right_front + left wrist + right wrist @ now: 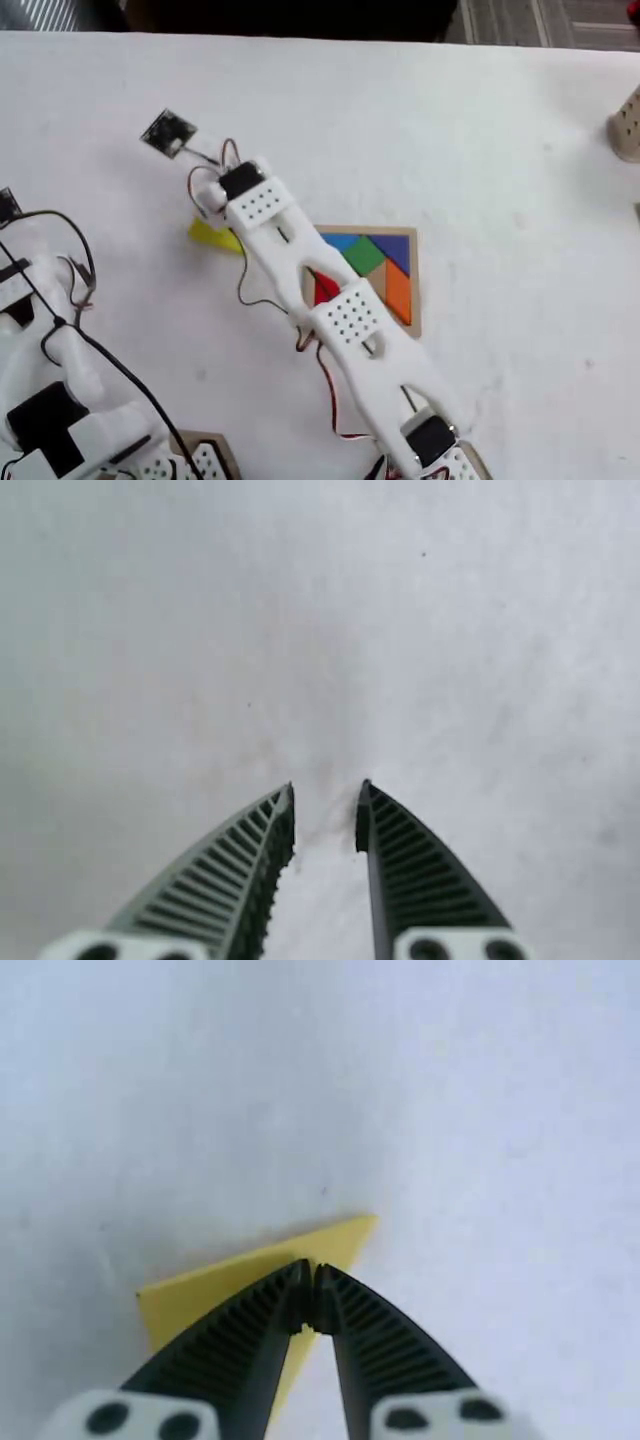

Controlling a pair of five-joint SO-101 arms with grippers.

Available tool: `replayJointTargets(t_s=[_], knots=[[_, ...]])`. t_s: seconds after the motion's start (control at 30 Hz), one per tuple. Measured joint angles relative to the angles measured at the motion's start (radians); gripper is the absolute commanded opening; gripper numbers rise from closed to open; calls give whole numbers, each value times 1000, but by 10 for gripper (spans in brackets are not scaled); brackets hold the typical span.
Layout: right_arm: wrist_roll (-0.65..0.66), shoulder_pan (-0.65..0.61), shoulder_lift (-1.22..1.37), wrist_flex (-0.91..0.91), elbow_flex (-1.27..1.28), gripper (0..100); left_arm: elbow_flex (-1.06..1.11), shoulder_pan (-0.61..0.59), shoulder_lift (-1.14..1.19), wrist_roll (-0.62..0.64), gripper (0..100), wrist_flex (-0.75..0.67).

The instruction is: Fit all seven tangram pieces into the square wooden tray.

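Tangram pieces are split between two places: most lie in the square wooden tray [414, 285] near the middle of the white table [480, 140], and one yellow piece [210, 234] lies flat on the bare table outside it, at about 9 o'clock from the tray and close to its edge.

Nearest, at roughly 7 o'clock from the tray, the left arm [60, 400] sits folded at the table's corner. The left gripper [326, 800] hangs over plain table surface with its jaws spread, a clear gap between the ribbed tips and nothing in it.

The right arm [340, 320] starts at about 6 o'clock from the tray and stretches diagonally across its 9 o'clock half toward the yellow piece, covering part of what lies inside. In the uncovered part of the tray, a red piece [325, 288] shows beside the arm, with a green piece [364, 256], a blue piece [392, 248] and an orange piece [399, 292] packed together toward the 3 o'clock side.

The right gripper [311, 1295] is directly over the yellow piece [200, 1295], its jaws pressed together so that only a thin slit shows between the tips; whether they touch the piece I cannot tell.

Farther off, a small black board [168, 132] on thin wires lies at about 10 o'clock, and a tan perforated object [627, 125] stands at the table's edge at about 2 o'clock.
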Motion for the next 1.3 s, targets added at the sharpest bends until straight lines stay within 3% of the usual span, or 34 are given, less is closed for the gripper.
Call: replayJointTargets(t_s=[0.27,0.6,0.77,1.07,1.3], knots=[[259,5,5,298,-37,19,0,0,0,0,132,0],[230,54,18,483,-181,19,0,0,0,0,132,0],[77,34,51,414,-381,19,0,0,0,0,132,0],[54,-11,232,98,-394,18,0,0,0,0,132,0],[74,2,232,233,-397,18,0,0,0,0,132,0]])
